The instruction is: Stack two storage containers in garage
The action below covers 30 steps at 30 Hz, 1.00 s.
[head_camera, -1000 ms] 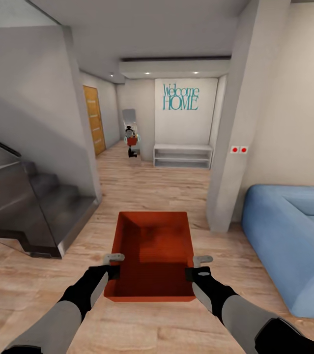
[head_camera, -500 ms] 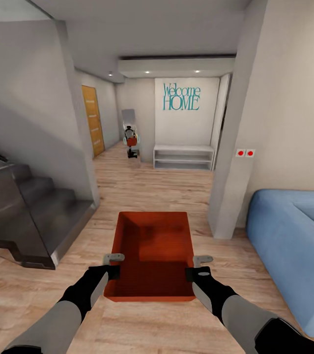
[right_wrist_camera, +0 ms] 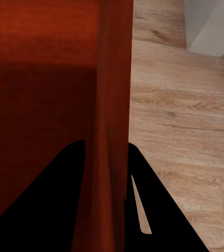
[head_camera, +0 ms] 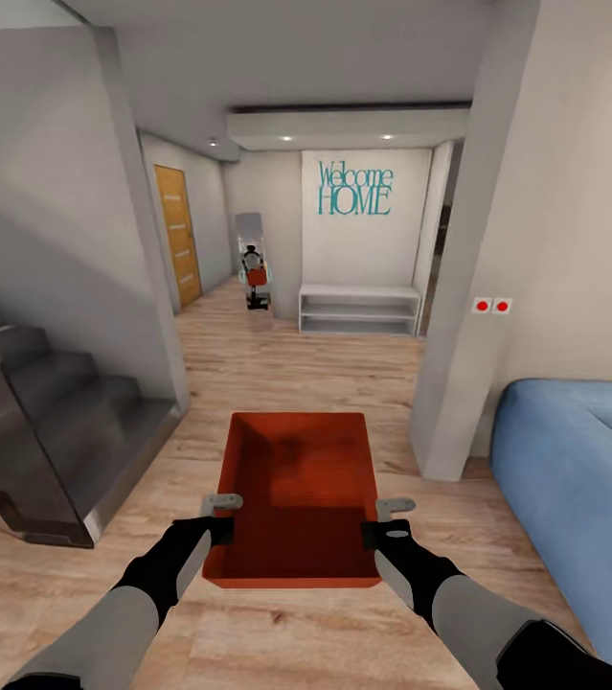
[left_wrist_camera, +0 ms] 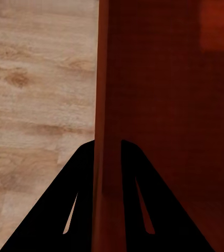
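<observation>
Storage container [head_camera: 296, 498], carried above the wood floor [head_camera: 277, 364]: left gripper [head_camera: 217, 517] and right gripper [head_camera: 387, 520] each clamp a side wall. Transport step; next, likely continue down the hallway toward the garage.

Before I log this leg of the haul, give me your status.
Left pincer and right pincer each clamped on a side wall of one storage container, held level. Wood floor ahead; staircase left, pillar and blue sofa right.
</observation>
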Available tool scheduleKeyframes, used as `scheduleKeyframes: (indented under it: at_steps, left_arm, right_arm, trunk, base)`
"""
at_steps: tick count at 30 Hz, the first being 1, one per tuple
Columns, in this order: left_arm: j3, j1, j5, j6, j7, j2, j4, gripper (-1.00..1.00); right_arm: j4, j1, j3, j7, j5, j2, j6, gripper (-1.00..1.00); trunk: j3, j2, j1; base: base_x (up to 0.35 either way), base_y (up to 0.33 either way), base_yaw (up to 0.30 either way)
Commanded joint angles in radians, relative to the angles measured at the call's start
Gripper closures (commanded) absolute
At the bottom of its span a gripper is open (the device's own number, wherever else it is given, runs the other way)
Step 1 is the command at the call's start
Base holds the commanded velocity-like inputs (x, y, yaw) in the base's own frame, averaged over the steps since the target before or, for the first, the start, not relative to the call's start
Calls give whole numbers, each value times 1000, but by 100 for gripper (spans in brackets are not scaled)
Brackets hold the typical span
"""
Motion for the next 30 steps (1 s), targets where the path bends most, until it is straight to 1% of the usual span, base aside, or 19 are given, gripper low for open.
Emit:
scheduleKeyframes:
  at_steps: [1, 30]
  left_arm:
    - [25, -1, -26, 8, 15, 0, -10, 100]
    - [25, -1, -28, 8, 15, 0, -10, 100]
  right_arm:
    - [1, 0, -8, -20, -4, 0, 6, 100]
    - [1, 0, -8, -20, -4, 0, 6, 100]
  trunk:
    - [-2, -2, 1]
    - [-2, -2, 1]
  base:
    - [323, 0, 0]
    - [323, 0, 0]
